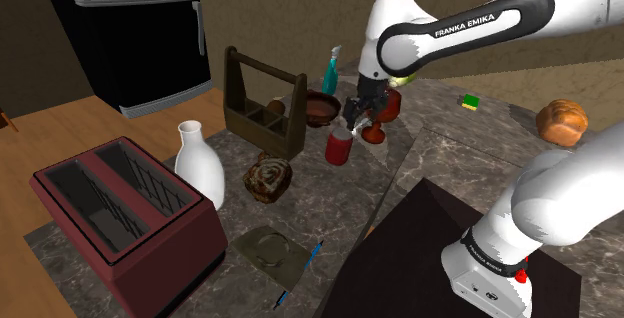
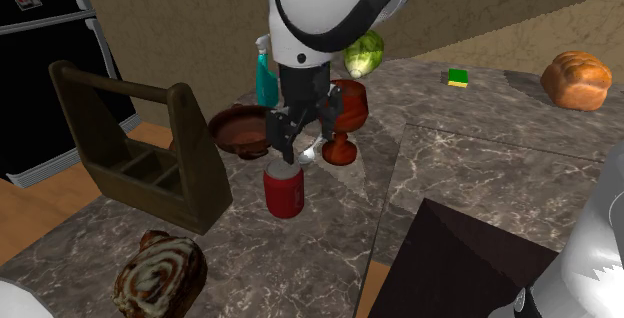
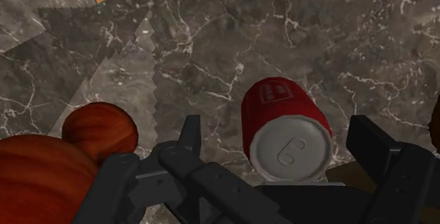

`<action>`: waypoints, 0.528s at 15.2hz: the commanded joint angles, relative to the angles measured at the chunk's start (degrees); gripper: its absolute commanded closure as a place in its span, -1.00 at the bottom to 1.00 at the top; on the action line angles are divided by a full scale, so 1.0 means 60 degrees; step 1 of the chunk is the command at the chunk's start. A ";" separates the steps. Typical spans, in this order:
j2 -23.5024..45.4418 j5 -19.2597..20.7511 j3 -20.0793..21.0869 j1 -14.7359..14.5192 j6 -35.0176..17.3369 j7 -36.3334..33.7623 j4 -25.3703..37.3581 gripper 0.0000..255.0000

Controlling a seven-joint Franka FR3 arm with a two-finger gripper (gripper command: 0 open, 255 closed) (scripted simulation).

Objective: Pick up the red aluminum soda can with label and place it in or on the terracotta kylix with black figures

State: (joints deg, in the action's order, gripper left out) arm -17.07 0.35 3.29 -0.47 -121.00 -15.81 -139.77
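A red soda can (image 2: 284, 190) with a silver top stands upright on the dark marble counter (image 2: 470, 156). My gripper (image 2: 297, 138) hangs open just above it, not touching it. In the wrist view the can (image 3: 285, 127) shows between the two spread fingers (image 3: 189, 137). From the shoulder view the can (image 1: 339, 147) sits below and a little left of the gripper (image 1: 358, 118). A reddish stemmed goblet (image 2: 345, 114) stands upright right behind the can, close beside the gripper; its foot (image 3: 99, 127) shows beside one finger. The gripper partly hides the goblet (image 1: 380, 123).
The terracotta kylix (image 2: 240, 129) and a wooden caddy (image 2: 130, 156) lie to the second exterior view's left of the can. A blue spray bottle (image 2: 265, 78) and a green melon (image 2: 365, 54) stand behind. A cinnamon bun (image 1: 268, 178), white vase (image 1: 200, 162) and toaster (image 1: 125, 211) sit nearer.
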 commanded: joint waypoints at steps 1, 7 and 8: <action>0.0736 -0.0144 0.0095 -0.0082 -0.0577 -0.0171 0.0161 -1.00; 0.1696 -0.0249 0.0139 -0.0125 -0.1471 -0.0254 0.0216 -1.00; 0.1774 -0.0244 0.0141 -0.0125 -0.1609 -0.0258 0.0157 -1.00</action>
State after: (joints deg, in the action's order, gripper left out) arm -7.11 -1.11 4.02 -1.13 -129.67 -17.16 -138.56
